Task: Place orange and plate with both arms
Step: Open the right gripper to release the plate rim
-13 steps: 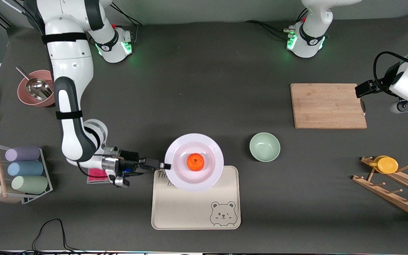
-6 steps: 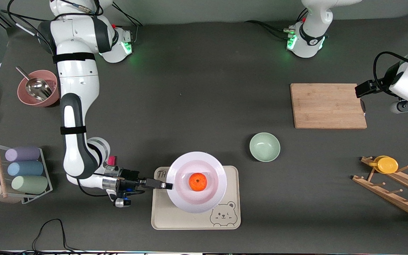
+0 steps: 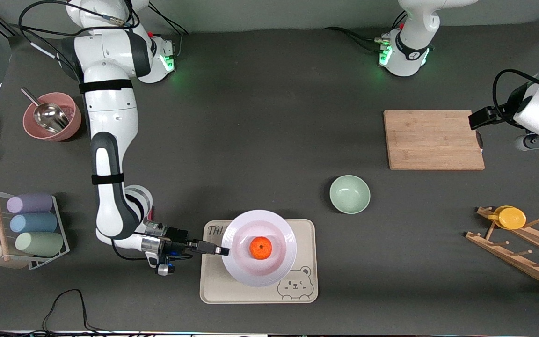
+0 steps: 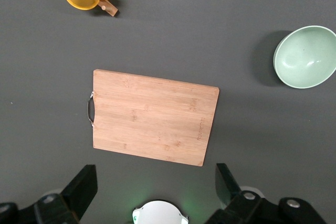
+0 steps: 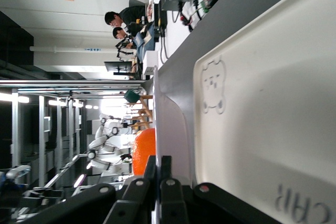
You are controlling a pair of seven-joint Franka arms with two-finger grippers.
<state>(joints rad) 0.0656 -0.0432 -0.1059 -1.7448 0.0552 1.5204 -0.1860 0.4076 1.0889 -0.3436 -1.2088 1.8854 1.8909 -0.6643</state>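
Plate (image 3: 279, 262) with orange (image 3: 260, 247) at its centre, carried above the bear tray (image 3: 213, 285) on the worktop.

Right tool (image 3: 224, 251) pinching the plate rim at 9 o'clock, plate not yet seated flat. Left tool (image 4: 155, 192) spread wide, waiting above the cutting board (image 3: 433, 139) toward the left arm's end. Green bowl (image 3: 349, 194) at 2 o'clock from the plate. Likely risks: one-sided rim grip letting the plate tilt, orange rolling off; early release dropping the plate askew on the tray lip.
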